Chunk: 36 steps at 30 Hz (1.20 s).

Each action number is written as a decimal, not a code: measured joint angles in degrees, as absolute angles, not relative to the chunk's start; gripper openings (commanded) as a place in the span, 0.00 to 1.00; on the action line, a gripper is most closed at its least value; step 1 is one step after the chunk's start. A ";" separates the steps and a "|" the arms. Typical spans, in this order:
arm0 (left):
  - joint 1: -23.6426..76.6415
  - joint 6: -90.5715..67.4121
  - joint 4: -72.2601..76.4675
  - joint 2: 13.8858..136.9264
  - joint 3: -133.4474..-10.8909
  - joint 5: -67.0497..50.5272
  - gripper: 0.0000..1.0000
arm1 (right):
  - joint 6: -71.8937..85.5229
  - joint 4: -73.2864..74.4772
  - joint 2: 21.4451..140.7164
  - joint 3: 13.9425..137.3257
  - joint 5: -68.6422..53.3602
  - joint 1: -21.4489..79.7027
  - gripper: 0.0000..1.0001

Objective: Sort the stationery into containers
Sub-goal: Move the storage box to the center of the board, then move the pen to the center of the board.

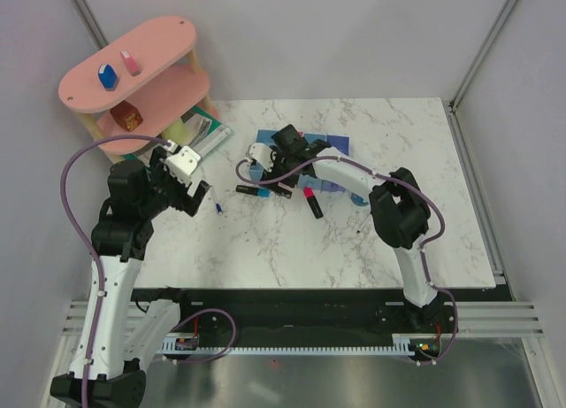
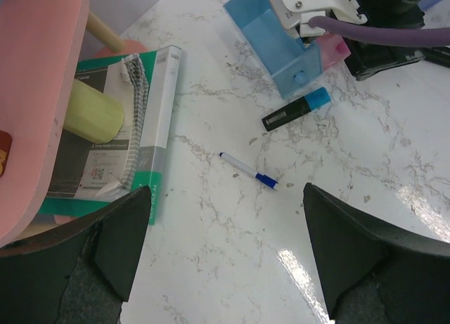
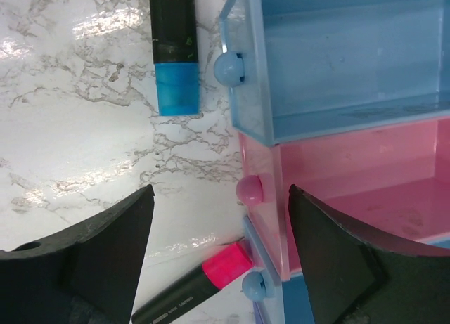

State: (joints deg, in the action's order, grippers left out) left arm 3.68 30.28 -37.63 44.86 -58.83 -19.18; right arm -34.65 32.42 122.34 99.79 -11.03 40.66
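Observation:
The joined bins (image 1: pixel 336 144) stand at mid-table, mostly under my right arm. The right wrist view shows the light blue bin (image 3: pixel 337 64), the pink bin (image 3: pixel 351 190) and the corner of a blue bin (image 3: pixel 281 306), all empty where seen. My right gripper (image 1: pixel 279 173) (image 3: pixel 221 190) is open and empty above their knobbed front. The blue-capped marker (image 1: pixel 252 190) (image 3: pixel 174 50) and the pink-capped marker (image 1: pixel 312 202) (image 3: pixel 190 289) lie on the table in front of the bins. A thin pen (image 1: pixel 217 206) (image 2: pixel 249 171) lies just ahead of my open, empty left gripper (image 1: pixel 196 194) (image 2: pixel 226 190).
A pink tiered shelf (image 1: pixel 155 36) stands at the far left, with a blue eraser (image 1: pixel 108 76) and a pink eraser (image 1: pixel 131 63) on top and an orange object (image 1: pixel 128 118) on a lower tier. A green-edged book (image 1: pixel 203 129) (image 2: pixel 151 113) lies beside it.

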 measured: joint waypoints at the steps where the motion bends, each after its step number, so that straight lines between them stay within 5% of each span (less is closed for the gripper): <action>1: 3.68 30.26 -37.60 44.86 -58.76 -19.62 0.95 | -34.04 32.49 121.93 99.88 -10.50 40.66 0.84; 16: 6.31 37.47 -33.56 63.13 -56.10 -25.98 0.84 | -19.31 30.72 98.43 86.32 -13.56 40.49 0.81; 24: 9.96 43.44 -28.86 71.94 -55.86 -25.52 0.84 | -16.62 31.83 98.32 73.52 -14.76 40.05 0.79; 36: 9.98 50.19 -17.21 85.86 -55.83 -25.67 0.84 | -15.73 30.20 101.80 71.88 -14.72 35.11 0.75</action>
